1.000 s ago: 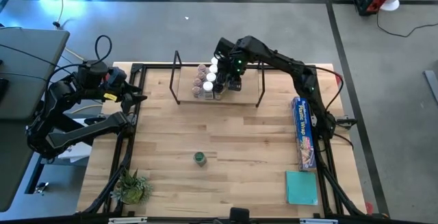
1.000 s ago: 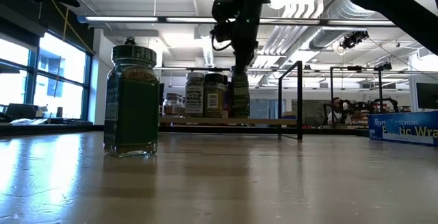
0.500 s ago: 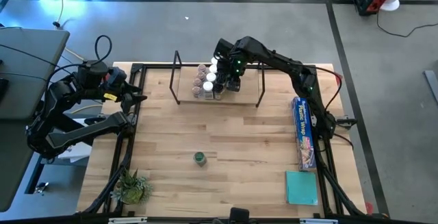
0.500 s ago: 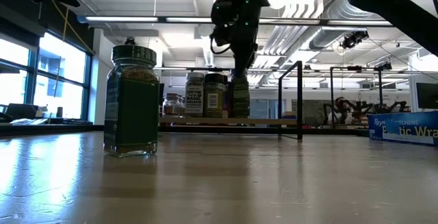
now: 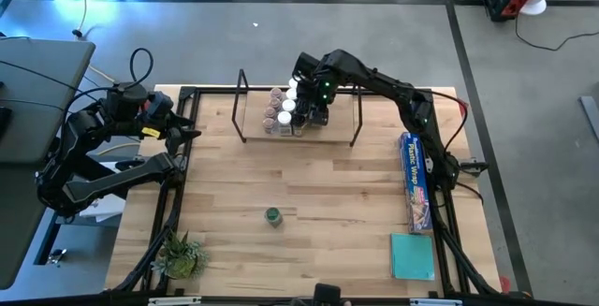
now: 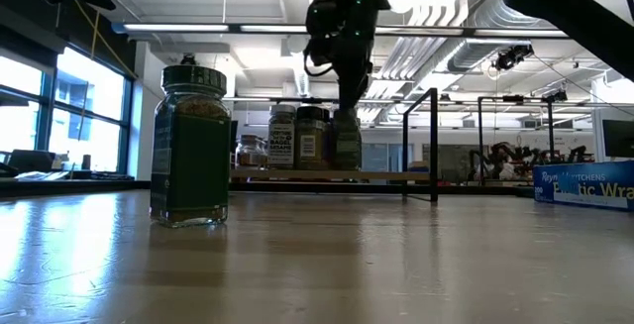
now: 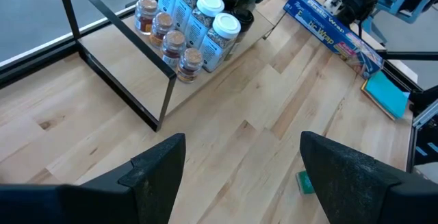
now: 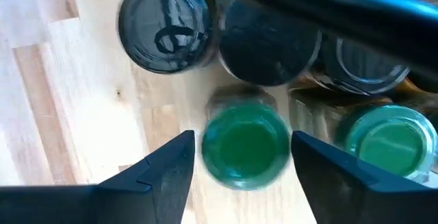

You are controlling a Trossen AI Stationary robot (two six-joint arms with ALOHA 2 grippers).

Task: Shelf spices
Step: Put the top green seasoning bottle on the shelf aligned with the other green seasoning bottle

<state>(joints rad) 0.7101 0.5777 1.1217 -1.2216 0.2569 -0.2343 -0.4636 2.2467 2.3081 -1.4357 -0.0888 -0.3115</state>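
Note:
Several spice jars [image 5: 284, 109] with white, cork-coloured, black and green tops stand in a cluster on the shelf [image 7: 205, 80], a wooden board between black wire uprights [image 5: 241, 105]. My right gripper [image 8: 243, 162] points down over the cluster's right end, open, one finger on each side of a green-lidded jar [image 8: 246, 145] that stands on the board [image 6: 347, 141]. Another green-lidded jar [image 5: 272, 216] stands alone on the table [image 6: 190, 146]. My left gripper [image 7: 243, 176] waits open above the table's left edge [image 5: 178, 130]. My right gripper comes from above, pointing down, with its fingers [image 8: 171, 166] close beside the green lid [image 8: 219, 148]. Whether either finger touches the lid, I cannot tell. The jar stands upright on the shelf board.
A long blue wrap box [image 5: 416, 182] lies along the table's right edge, with a flat teal square [image 5: 413, 255] nearer the front. A small green plant [image 5: 180, 255] sits at the front left corner. The table's middle shows bare wood around the lone jar.
In the low view my right gripper's fingers stood at the jar's lid a second ago and still stand there. The jar has stayed upright on the shelf board.

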